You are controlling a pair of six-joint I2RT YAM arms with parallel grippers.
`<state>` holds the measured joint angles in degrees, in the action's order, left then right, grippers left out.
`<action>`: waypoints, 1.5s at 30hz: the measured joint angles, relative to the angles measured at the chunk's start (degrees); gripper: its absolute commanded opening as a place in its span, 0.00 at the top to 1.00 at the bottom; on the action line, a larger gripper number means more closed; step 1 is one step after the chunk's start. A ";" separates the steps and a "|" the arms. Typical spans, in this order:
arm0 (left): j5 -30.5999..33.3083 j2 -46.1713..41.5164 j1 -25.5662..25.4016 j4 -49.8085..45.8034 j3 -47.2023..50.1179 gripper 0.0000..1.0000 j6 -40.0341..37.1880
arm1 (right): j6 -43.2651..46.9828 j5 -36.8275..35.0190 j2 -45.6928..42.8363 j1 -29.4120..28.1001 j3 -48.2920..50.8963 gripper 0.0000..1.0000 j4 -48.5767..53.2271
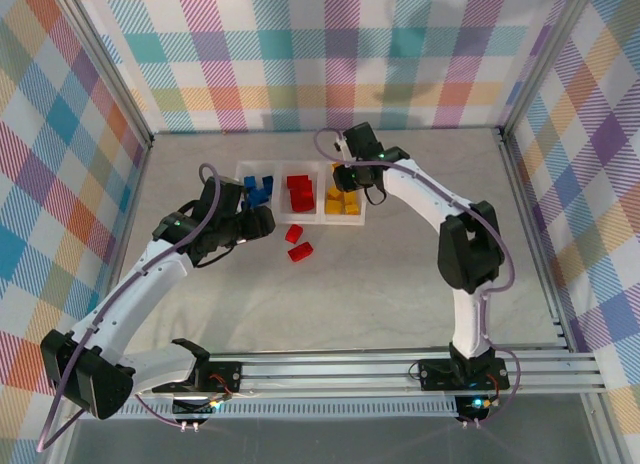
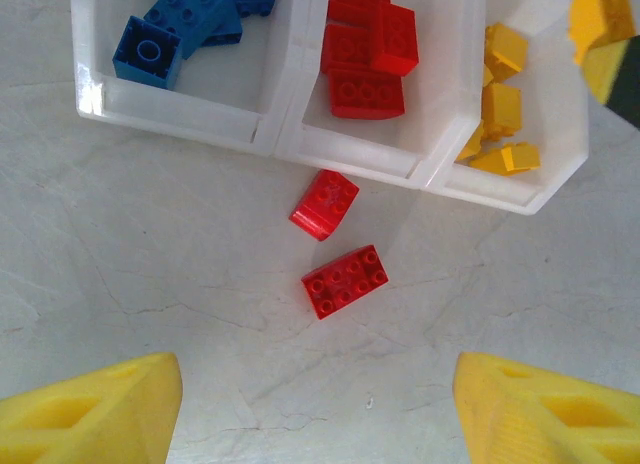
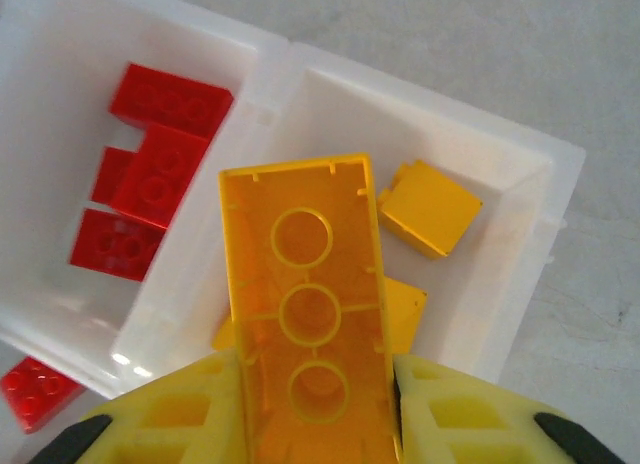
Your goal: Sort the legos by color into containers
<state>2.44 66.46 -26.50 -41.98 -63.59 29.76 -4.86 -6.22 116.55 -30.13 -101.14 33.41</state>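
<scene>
The clear three-compartment tray (image 1: 281, 190) holds blue legos (image 1: 258, 189) on the left, red legos (image 1: 299, 192) in the middle and yellow legos (image 1: 343, 201) on the right. Two red legos lie on the table just in front of it, a sloped one (image 2: 325, 204) and a flat 2x4 one (image 2: 345, 280). My left gripper (image 2: 320, 414) stands open above the table, short of the flat red lego, with nothing between its fingers. My right gripper (image 3: 315, 414) has a long yellow lego (image 3: 305, 314) between its fingers, hollow underside showing, above the yellow compartment (image 3: 430, 209).
The tray's wall (image 2: 270, 134) lies just beyond the loose red legos. The right gripper's tip with its yellow lego (image 2: 605, 24) hangs over the tray's right end. Checked walls and metal rails (image 1: 330, 369) enclose the table, with open tabletop nearer the arm bases.
</scene>
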 measured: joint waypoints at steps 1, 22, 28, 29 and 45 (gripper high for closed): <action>0.02 -0.07 0.00 0.00 0.00 0.28 0.00 | 0.00 0.04 1.05 0.15 -0.98 0.63 0.66; -0.11 6.10 -5.64 2.05 3.74 0.23 -1.22 | -3.72 -0.28 -12.46 0.94 13.55 0.34 2.86; -1.29 15.52 -8.96 6.88 5.25 0.24 -2.73 | -7.19 0.22 -25.97 1.64 24.35 0.33 1.16; -1.33 17.59 -9.31 7.98 5.25 0.24 -3.28 | -7.67 0.26 -27.52 1.70 25.51 0.32 1.07; -1.11 35.91 -9.75 13.79 -2.16 0.24 -12.00 | -8.48 -0.61 -36.92 2.82 32.92 0.28 2.08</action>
<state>1.32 102.37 -36.25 -28.18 -65.76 17.76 -13.34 -6.83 79.64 -27.31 -68.23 35.48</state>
